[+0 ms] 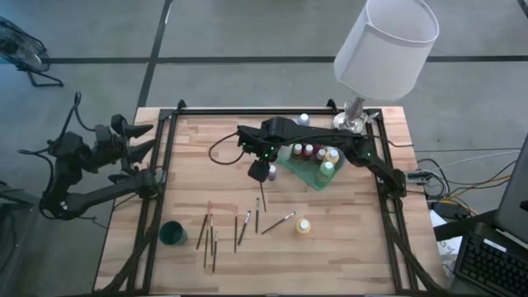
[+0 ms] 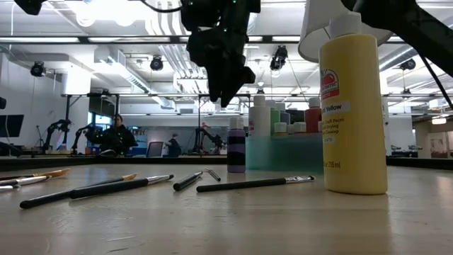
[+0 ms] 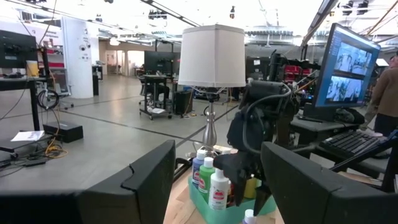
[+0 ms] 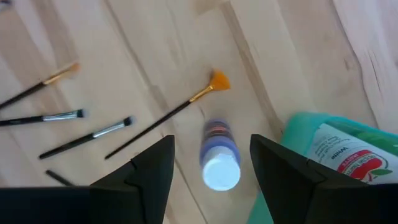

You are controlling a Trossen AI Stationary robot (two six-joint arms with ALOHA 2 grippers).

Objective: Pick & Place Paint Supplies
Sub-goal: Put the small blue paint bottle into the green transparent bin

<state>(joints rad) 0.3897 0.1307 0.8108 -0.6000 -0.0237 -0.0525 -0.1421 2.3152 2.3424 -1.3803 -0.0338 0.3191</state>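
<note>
From above, the right gripper [image 1: 261,172] hangs over the middle of the wooden table [image 1: 355,256], just off the near-left corner of the translucent green tray [image 1: 290,163], with a small purple paint bottle [image 1: 271,172] directly beneath it. The tray sits toward the table's far right, near the lamp [image 1: 384,49], and already carries several bottles. A yellow paint bottle [image 1: 304,225] stands alone toward the near edge, and the brushes [image 1: 212,235] lie scattered near the near edge, left of centre, beside a small dark green cup [image 1: 172,233]. The left gripper [image 1: 142,142] waits at the left edge, its fingers spread.

At table height, the purple bottle [image 2: 236,144] stands upright on the wood just beside the tray [image 2: 283,152], and the right gripper [image 2: 228,92] is above it, clear of the cap. The yellow bottle [image 2: 352,106] looms in the foreground.

The left wrist camera looks across at the tray [image 3: 205,200] and the right arm.

The right wrist camera looks straight down: the purple bottle [image 4: 219,155] sits between the two dark fingers [image 4: 149,168], which stand apart and touch nothing, the tray rim [image 4: 298,124] close on one side and a fan brush [image 4: 180,107] just beyond.

The risk I see: the bottle is narrow and tall, so a finger grazing its cap on the way down, or an off-centre closure, could tip it. The nearby tray wall could also catch a finger.
</note>
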